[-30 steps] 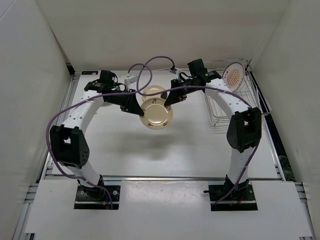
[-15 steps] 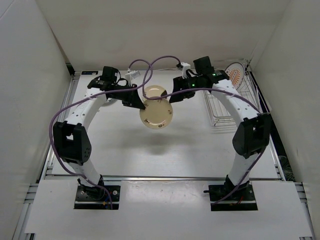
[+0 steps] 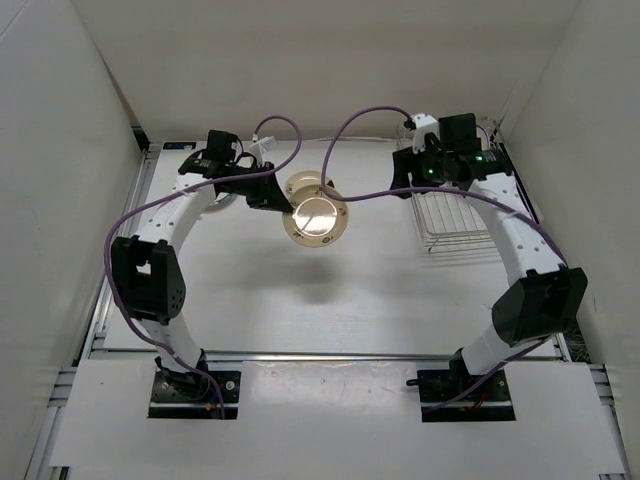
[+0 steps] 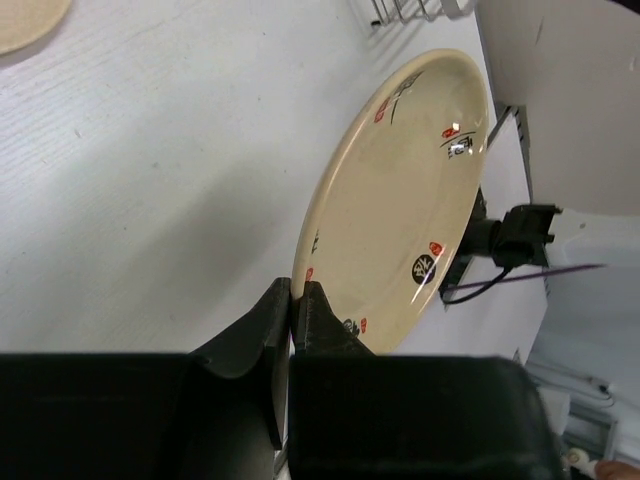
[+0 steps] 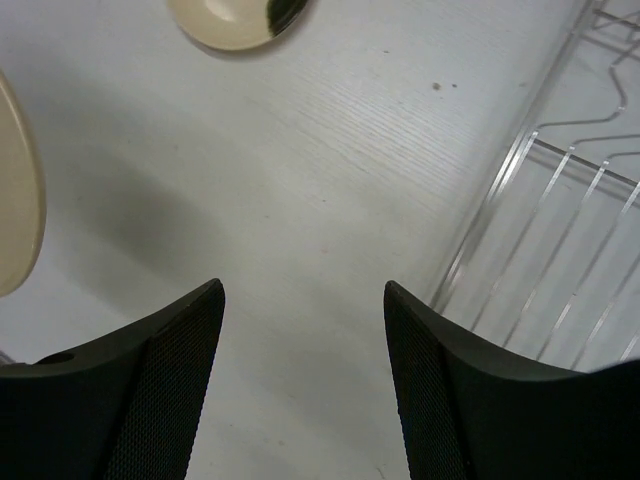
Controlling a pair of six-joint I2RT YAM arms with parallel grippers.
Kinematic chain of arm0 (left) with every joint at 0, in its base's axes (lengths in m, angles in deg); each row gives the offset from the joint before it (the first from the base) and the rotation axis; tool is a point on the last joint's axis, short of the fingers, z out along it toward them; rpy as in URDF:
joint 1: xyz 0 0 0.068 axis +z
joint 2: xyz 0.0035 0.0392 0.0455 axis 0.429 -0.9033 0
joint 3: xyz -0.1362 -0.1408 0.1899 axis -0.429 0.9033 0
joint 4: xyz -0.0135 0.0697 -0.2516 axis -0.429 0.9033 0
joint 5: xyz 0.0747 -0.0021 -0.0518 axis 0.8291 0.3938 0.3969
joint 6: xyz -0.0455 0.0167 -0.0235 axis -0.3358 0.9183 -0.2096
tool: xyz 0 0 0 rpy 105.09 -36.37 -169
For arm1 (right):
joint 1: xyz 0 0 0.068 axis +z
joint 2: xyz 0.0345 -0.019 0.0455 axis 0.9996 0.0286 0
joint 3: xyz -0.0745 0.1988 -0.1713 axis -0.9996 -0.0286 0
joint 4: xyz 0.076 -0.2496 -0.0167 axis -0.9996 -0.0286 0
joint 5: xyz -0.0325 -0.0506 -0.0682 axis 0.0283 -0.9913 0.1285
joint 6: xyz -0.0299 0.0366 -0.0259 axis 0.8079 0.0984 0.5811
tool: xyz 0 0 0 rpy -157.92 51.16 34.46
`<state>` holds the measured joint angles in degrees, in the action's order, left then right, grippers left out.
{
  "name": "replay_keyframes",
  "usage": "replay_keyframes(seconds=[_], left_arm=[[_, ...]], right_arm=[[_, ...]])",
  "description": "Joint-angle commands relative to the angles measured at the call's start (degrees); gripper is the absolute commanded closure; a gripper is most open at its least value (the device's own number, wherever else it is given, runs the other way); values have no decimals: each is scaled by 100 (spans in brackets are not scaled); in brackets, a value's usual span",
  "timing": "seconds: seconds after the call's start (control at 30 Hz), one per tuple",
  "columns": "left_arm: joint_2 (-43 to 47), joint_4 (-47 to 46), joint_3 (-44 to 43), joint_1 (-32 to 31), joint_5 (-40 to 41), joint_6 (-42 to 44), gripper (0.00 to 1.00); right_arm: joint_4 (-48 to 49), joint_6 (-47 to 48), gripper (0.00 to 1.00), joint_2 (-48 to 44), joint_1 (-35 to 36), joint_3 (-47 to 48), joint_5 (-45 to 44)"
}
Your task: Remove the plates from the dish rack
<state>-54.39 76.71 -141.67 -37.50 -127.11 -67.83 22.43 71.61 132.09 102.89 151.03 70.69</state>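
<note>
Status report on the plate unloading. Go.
Left gripper shut on lettered plate, held above table. Right gripper open, empty, next to rack. Tan plate flat on table. No obstruction seen.

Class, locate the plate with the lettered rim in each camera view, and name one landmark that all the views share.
Top external: the lettered plate is held up at centre.
Left wrist: centre-right, tilted, its rim pinched by the left hand at the bottom.
Right wrist: only a cream sliver at the left edge, probably its rim.
Shared landmark: the tan plate, lying flat, just behind it from above, top left, then top centre-left.
</note>
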Motion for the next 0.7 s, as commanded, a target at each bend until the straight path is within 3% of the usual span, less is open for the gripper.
replay_keyframes(seconds=[0.0, 0.2, 0.4, 0.53, 0.67], left_arm=[[-122, -456, -243, 6, 21, -698, 90], [-500, -712, -374, 119, 135, -1471, 90], [-1431, -844, -1191, 400, 73, -1823, 90], [-2046, -896, -1850, 559, 126, -1885, 90], [-2897, -949, -2710, 735, 179, -1885, 90]], right_arm=[[18, 196, 31, -523, -221, -204, -241], [-96, 434, 31, -1305, -573, -942, -469], [-719, 784, 31, -2009, -1240, -1575, -215], [-1396, 1355, 31, -2307, -1811, -1646, -110], [-2186, 1559, 31, -2501, -2235, -1024, -178]])
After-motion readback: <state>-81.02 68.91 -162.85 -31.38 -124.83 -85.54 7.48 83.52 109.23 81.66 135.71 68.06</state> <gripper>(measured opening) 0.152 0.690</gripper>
